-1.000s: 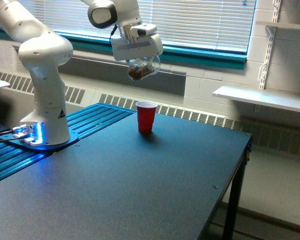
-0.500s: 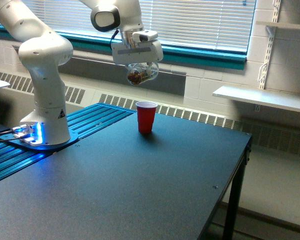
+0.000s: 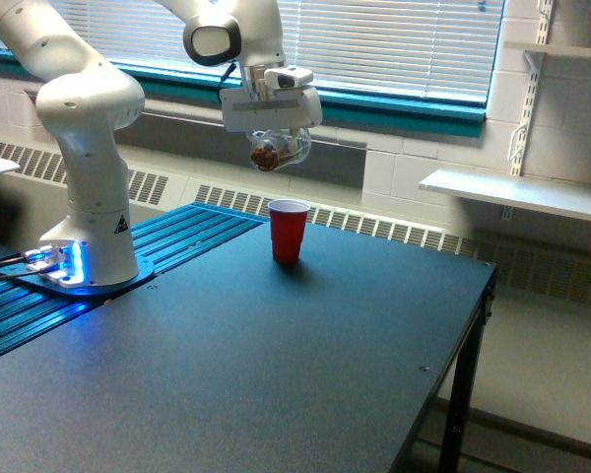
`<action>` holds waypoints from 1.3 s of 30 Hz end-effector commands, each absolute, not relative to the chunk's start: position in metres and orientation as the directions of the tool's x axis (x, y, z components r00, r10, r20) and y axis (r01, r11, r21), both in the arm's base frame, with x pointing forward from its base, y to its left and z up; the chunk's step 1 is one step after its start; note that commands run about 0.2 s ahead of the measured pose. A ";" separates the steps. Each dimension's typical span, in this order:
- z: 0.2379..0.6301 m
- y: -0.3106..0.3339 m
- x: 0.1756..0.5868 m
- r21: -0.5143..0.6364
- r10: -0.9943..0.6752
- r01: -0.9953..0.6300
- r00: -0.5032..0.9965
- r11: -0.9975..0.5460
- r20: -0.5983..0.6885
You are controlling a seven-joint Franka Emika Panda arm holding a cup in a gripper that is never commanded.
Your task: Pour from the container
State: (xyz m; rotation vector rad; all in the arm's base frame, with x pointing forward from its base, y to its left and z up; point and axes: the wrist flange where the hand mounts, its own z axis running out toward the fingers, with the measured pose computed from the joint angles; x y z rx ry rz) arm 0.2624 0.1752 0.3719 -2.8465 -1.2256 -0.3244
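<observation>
One view: I have only the exterior view to work from.
Landmark: I place everything against the red cup (image 3: 289,230), which stands upright on the dark table (image 3: 305,365), toward the far edge.
Gripper: my gripper (image 3: 272,126) hangs above the red cup and a little toward the exterior view's left of it, well clear of its rim.
Jaws: closed in on the container from both sides, only as far apart as its body, and it hangs in their grasp.
Container: the clear container (image 3: 279,151) is in the air right under the gripper body, higher than the red cup and not touching it.
Tilt: it looks tipped off upright, roughly on its side; I cannot tell which way the mouth faces.
Contents: brown pieces (image 3: 266,156) show through the clear wall, gathered at the lower end, on the exterior view's left.
Arm: the white arm (image 3: 87,138) rises from its base, on the exterior view's left of the red cup, on a blue ribbed panel (image 3: 177,236).
Background: window blinds (image 3: 394,39) behind the red cup; a white shelf (image 3: 517,195) to the exterior view's right of it.
</observation>
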 end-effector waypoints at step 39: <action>0.351 0.198 0.268 0.106 0.780 0.773 0.622 -0.626 0.074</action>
